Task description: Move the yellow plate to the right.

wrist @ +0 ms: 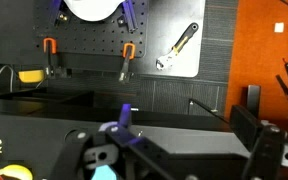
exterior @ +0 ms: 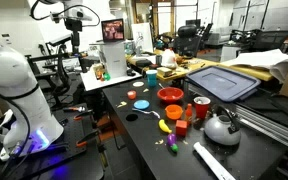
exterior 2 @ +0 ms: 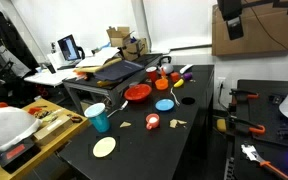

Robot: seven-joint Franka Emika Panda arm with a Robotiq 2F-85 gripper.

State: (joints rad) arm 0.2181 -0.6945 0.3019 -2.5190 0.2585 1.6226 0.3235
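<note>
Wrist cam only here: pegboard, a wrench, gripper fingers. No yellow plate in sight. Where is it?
Observer: In an exterior view the yellow plate lies flat on the black table, near the edge closest to that camera.
Operator: Anything beside it?
Observer: A teal cup stands just behind it, not touching.
Operator: Gripper anywhere near?
Observer: No. The gripper hangs high up, well away from the plate, open and holding nothing.
</note>
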